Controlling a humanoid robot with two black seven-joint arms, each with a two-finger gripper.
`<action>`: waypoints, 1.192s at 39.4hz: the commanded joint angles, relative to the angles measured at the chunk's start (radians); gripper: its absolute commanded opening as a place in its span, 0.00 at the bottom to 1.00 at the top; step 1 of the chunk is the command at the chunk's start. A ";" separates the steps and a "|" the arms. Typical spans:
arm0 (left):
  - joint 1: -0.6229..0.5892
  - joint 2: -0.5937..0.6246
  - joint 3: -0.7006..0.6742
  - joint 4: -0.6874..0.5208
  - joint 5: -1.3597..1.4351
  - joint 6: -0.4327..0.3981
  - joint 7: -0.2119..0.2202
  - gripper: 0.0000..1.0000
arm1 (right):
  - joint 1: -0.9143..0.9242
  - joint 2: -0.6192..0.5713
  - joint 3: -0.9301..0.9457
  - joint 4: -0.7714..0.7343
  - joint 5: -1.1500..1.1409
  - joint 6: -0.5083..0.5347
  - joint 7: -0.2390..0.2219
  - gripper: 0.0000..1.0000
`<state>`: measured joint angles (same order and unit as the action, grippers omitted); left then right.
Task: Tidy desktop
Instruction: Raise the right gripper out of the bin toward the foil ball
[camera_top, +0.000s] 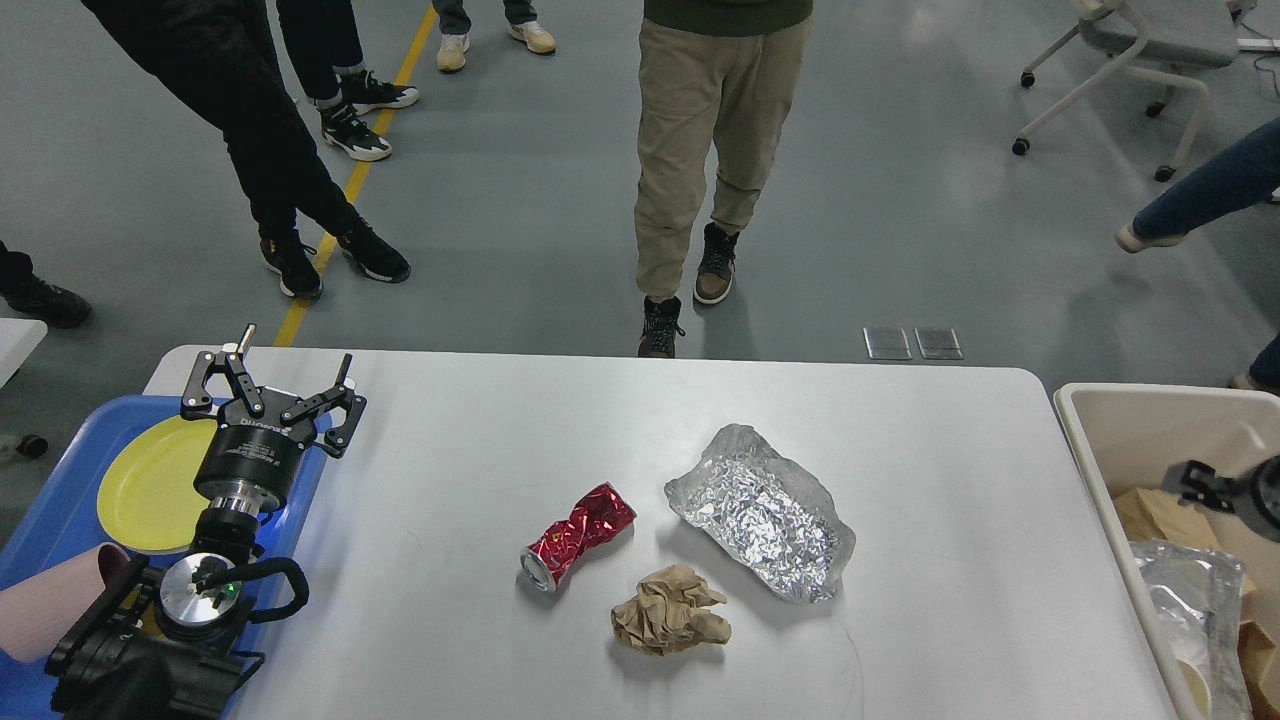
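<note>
The wide white matte desktop (900, 480) filled the middle of our view, bearing a crushed red can (577, 536), crumpled foil sheet (762, 512) and brown paper wad (668, 610). Our left gripper (275, 390) hung spread wide, empty; our right gripper (1200, 486), over the beige bin (1100, 420), we couldn't read. The slick can might roll from a pinch.

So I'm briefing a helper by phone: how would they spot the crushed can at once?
Start at the white desktop. Near its middle lie three bits of litter close together. The crushed can is leftmost, shiny red with a silver end, unlike the brown paper ball and the silver foil sheet.
</note>
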<state>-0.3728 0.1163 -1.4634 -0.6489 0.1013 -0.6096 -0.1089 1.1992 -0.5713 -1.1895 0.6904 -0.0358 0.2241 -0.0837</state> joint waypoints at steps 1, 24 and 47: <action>0.000 -0.001 0.000 0.000 0.000 -0.001 0.000 0.96 | 0.390 0.057 -0.160 0.309 -0.026 0.102 -0.001 1.00; 0.000 0.000 0.000 0.000 0.000 0.001 -0.002 0.96 | 1.148 0.263 -0.114 0.837 -0.009 0.517 -0.001 1.00; 0.000 0.000 0.000 0.000 0.000 0.001 0.000 0.96 | 1.251 0.317 -0.064 0.997 0.053 0.511 0.002 1.00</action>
<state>-0.3727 0.1165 -1.4634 -0.6489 0.1013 -0.6089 -0.1097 2.4496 -0.2555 -1.2562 1.6870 0.0162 0.7309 -0.0808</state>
